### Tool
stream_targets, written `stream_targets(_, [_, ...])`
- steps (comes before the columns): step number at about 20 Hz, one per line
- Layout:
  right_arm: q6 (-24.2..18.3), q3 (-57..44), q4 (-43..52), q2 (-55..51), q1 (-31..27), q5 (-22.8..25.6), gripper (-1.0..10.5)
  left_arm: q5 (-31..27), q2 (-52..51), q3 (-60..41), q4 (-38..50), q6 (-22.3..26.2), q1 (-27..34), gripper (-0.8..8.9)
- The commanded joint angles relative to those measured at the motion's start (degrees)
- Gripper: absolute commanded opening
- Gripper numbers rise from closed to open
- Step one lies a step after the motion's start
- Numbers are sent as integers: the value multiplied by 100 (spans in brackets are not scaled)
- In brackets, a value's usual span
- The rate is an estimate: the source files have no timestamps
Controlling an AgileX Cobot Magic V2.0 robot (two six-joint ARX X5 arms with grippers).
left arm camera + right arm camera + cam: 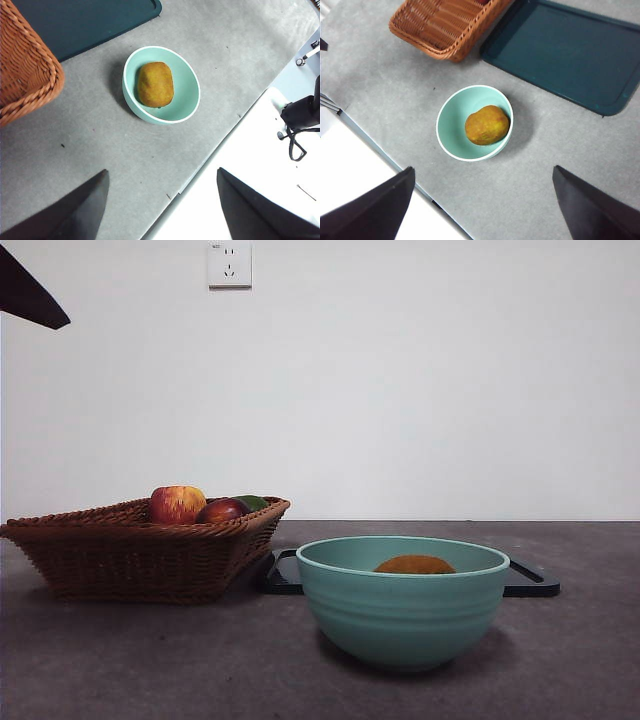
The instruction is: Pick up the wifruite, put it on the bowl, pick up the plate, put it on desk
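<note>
The small olive-brown fruit [155, 84] already lies inside the teal bowl [192, 107], so step 1 of the task looks finished. The bowl stands on the grey counter [100, 145], with nothing else in it.

Both hands hang high above the counter, well apart from everything. The left hand [160, 210] has its 2 black jaws part open and holds nothing. The right hand [485, 205] is spread wide and likewise empty. The bowl and fruit sit well below and ahead of each hand, between the lines of its jaws.

The fruit is oval and rests on its side against the bowl's inner wall, touching the bottom. In the right wrist view its long axis runs across the hand, roughly parallel to the line between the 2 jaws, tilted slightly. No stem end can be told.

What remains, by my judgement, is the plate step. The only flat dish in view is a dark rectangular tray [570, 55], lying on the counter beyond the bowl from the right hand, beside a wicker basket [445, 25] of fruit. A hand would need to reach to the bowl and pinch its rim.
</note>
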Motion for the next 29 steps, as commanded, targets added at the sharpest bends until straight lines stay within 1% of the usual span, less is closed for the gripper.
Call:
stream_targets(1, [87, 120, 48, 94, 28, -11, 441, 35, 28, 55, 92, 114, -28, 343])
stream_targets(4, [267, 76, 52, 166, 37, -15, 440, 35, 28, 55, 170, 131, -28, 343])
stream_targets(7, [647, -343, 221, 203, 208, -11, 438, 35, 28, 55, 201, 131, -28, 343])
stream_targets(8, [872, -621, 433, 201, 295, -9, 415, 35, 28, 55, 201, 131, -28, 343])
stream_targets(11, [1716, -1504, 1436, 203, 619, 15, 409, 35, 28, 55, 199, 131, -28, 343])
stream_targets(12, [1969, -1749, 1799, 205, 754, 107, 408, 35, 28, 55, 201, 131, -28, 343])
stream_targets(13, [2192, -1956, 2124, 214, 896, 299, 389, 35, 28, 55, 203, 131, -28, 343])
stream_targets(15, [2441, -2216, 2555, 297, 1176, 743, 328, 33, 28, 55, 203, 133, -28, 343])
stream_targets(17, [2588, -2284, 2804, 505, 1436, 1097, 323, 33, 28, 55, 203, 151, -28, 343])
stream_targets(19, [2627, -2284, 3042, 802, 1650, 1388, 317, 33, 28, 55, 203, 151, -28, 344])
stream_targets(21, [2664, -2284, 3344, 1209, 1836, 1620, 267, 33, 28, 55, 201, 151, -28, 343])
stream_targets(23, [2741, -2284, 3567, 1613, 1967, 1891, 261, 33, 28, 55, 199, 151, -28, 344])
stream_targets(26, [2761, -2284, 3884, 2120, 2055, 2079, 258, 33, 28, 55, 199, 151, -28, 344])
stream_targets(29, [2769, -2284, 4216, 2479, 2118, 2140, 167, 33, 28, 55, 201, 151, -28, 343])
